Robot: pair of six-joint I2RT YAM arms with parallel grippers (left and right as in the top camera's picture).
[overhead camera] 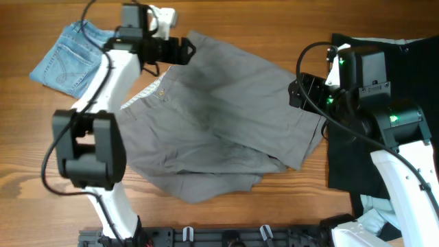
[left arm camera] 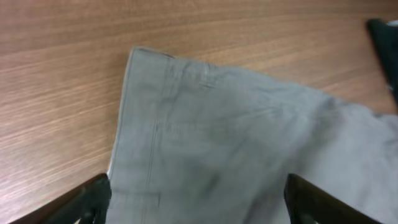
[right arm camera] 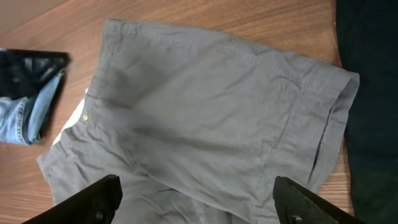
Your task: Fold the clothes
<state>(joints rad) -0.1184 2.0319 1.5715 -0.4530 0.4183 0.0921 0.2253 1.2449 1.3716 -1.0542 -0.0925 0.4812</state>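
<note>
Robotics lab: wood table (overhead camera: 41, 137) w/ mount rail (overhead camera: 226, 237)

Grey shorts (overhead camera: 226, 116); blue denim shorts (overhead camera: 65, 58); blk garment (overhead camera: 343, 161).

Three garments lie on one table (overhead camera: 226, 20). One is a pair of grey shorts (overhead camera: 219, 116) between the two claws. One is a pair of denim shorts (overhead camera: 68, 58) behind the left claw (overhead camera: 188, 49). One is a black garment (overhead camera: 341, 161) behind the right claw (overhead camera: 296, 92). One button (overhead camera: 162, 90) shows on the grey shorts.

Bare tabletop (overhead camera: 288, 206) in front, grey shorts (overhead camera: 226, 116) centre, denim shorts (overhead camera: 68, 60) left, black garment (overhead camera: 341, 163) right
</note>
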